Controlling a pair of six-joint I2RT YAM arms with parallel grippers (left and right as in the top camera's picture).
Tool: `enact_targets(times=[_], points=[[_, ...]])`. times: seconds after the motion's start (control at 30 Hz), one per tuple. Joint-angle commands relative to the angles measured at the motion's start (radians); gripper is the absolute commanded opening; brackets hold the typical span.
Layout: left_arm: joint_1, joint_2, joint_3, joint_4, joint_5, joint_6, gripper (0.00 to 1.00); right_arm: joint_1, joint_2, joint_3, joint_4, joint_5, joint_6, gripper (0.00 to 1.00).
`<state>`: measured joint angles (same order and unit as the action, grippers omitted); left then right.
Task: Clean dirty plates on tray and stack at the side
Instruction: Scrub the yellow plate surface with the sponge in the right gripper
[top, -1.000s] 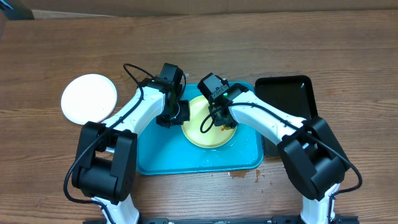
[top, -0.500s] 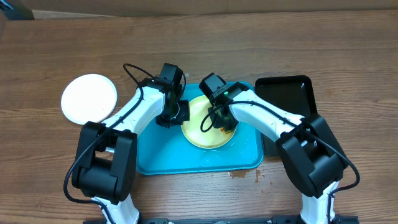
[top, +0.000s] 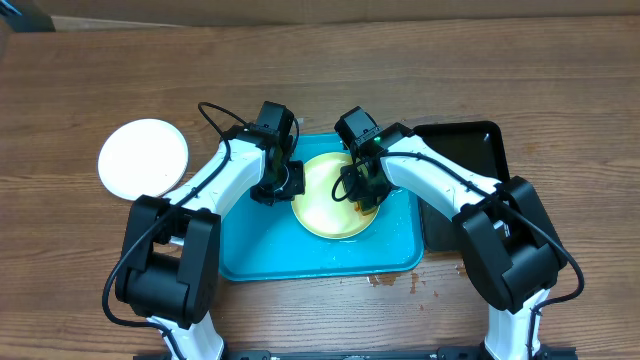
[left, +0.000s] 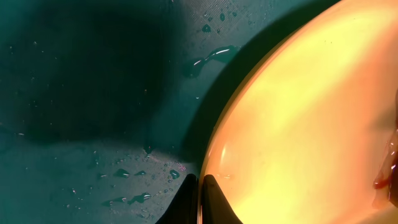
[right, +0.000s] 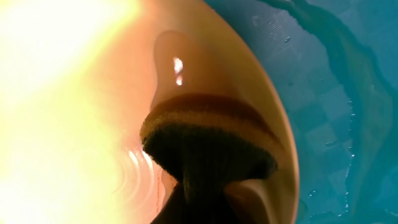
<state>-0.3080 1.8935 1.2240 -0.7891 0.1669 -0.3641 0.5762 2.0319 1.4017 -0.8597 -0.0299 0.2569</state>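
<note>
Wooden worktop (top: 560, 90), brown and grained. At right on it, narrow black tray (top: 465, 150). Toward front edge, small brown stains (top: 383, 281). Orange-and-dark sponge (right: 208, 149), wet.

Overhead cam: fixed, looks straight down on your counter (top: 560, 70). It sits far enough off to give you the whole work area in one frame.

Left wrist cam: looks along the left pincer (left: 199, 190), whose tips enter at bottom centre. V. close. The frame is filled by wet tray (left: 81, 93) floor on the left and the yellow-green plate (left: 298, 112) on the right.

Right wrist cam: same arrangement, with the right pincer (right: 196, 196) at bottom. Closer still; sponge (right: 208, 146) sits mid-frame and the upper left is blown out by glare.

Shared: all 3 views cover plate & tray. Your wrist cams take opp. sides of the plate.
</note>
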Motion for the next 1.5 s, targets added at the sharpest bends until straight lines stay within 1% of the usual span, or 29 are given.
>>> enact_targets(times=[0.0, 0.27, 0.6, 0.97, 1.17, 1.3, 1.47], points=[[-0.009, 0.004, -0.003, 0.002, -0.001, 0.001, 0.04, 0.006, 0.027, 0.003, -0.01, -0.055, -0.001, 0.04], [-0.009, 0.004, -0.003, 0.002, -0.001, 0.001, 0.04, 0.006, 0.027, 0.003, -0.01, -0.122, 0.0, 0.04], [-0.009, 0.004, -0.003, 0.001, -0.001, 0.001, 0.04, 0.006, 0.027, 0.003, -0.013, -0.146, 0.006, 0.04], [-0.009, 0.004, -0.003, 0.003, -0.001, 0.001, 0.04, 0.006, 0.027, 0.003, -0.001, -0.241, 0.006, 0.04], [-0.009, 0.004, -0.003, 0.004, -0.001, 0.001, 0.04, 0.006, 0.027, 0.003, 0.068, -0.384, 0.006, 0.04], [-0.009, 0.004, -0.003, 0.003, -0.001, 0.001, 0.04, 0.0, 0.027, 0.01, 0.134, -0.406, 0.006, 0.04], [-0.009, 0.004, -0.003, 0.001, -0.001, 0.001, 0.04, -0.058, 0.022, 0.08, 0.079, -0.421, 0.006, 0.04]])
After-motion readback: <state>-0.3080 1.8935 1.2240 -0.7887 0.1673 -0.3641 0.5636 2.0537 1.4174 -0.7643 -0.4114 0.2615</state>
